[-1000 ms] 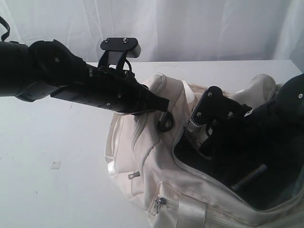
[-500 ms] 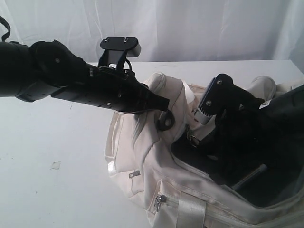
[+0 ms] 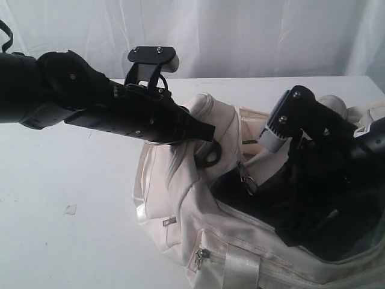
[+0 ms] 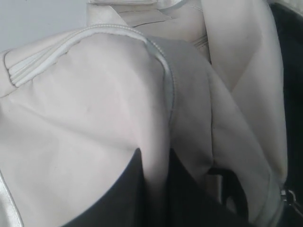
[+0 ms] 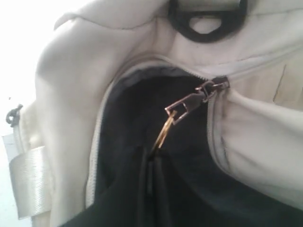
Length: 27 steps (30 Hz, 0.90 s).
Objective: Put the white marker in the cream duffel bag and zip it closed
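The cream duffel bag lies on the table with its top zipper partly open over a dark inside. My left gripper is shut on a fold of the bag's cream fabric near its end, holding it up. My right gripper is over the opening, shut on the gold ring of the zipper pull, and the pull is drawn taut from the slider. The white marker is partly visible inside the bag's dark opening.
The white table extends to the left of the bag, with a small scrap on it. A white curtain hangs behind. A black strap ring hangs under the left gripper. A side-pocket zipper and webbing handle face front.
My right arm has risen and shifted right over the bag's opening, with the zipper pull coming into view in its fingers. The left arm has stayed still, holding the fabric.
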{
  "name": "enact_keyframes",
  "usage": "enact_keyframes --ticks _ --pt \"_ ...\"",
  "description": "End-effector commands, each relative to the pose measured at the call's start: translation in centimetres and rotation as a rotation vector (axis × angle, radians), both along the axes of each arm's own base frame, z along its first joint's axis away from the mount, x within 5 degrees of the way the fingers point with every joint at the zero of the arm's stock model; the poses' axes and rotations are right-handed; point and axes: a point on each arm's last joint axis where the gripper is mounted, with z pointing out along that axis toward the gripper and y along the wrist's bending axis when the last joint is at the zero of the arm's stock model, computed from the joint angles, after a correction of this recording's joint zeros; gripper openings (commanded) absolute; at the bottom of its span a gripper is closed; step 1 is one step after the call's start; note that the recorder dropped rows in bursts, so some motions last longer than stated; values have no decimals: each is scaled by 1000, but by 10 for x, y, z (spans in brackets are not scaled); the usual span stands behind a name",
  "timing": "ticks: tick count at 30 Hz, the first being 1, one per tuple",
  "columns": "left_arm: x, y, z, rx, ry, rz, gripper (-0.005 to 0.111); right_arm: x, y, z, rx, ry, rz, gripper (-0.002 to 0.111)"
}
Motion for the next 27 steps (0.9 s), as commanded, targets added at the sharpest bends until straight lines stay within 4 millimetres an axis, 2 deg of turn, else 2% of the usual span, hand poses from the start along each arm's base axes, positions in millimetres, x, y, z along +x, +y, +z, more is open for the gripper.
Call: enact_keyframes --ticks 1,11,15,18,23,27 --pt "1 1 11 -32 -43 27 5 -14 -2 4 -3 77 26 0" --pt "2 1 12 -33 -47 31 5 -28 -6 20 44 67 4 0" --pt "-1 2 15 -48 -37 33 6 -27 -6 20 54 66 -26 0" --pt "-5 3 22 -67 -35 33 18 -22 -5 18 58 57 -43 0" --pt "-17 7 39 -90 -32 -5 46 -15 -1 14 77 53 -43 0" --pt "-26 7 45 -126 20 -36 55 -11 5 15 129 37 -17 0"
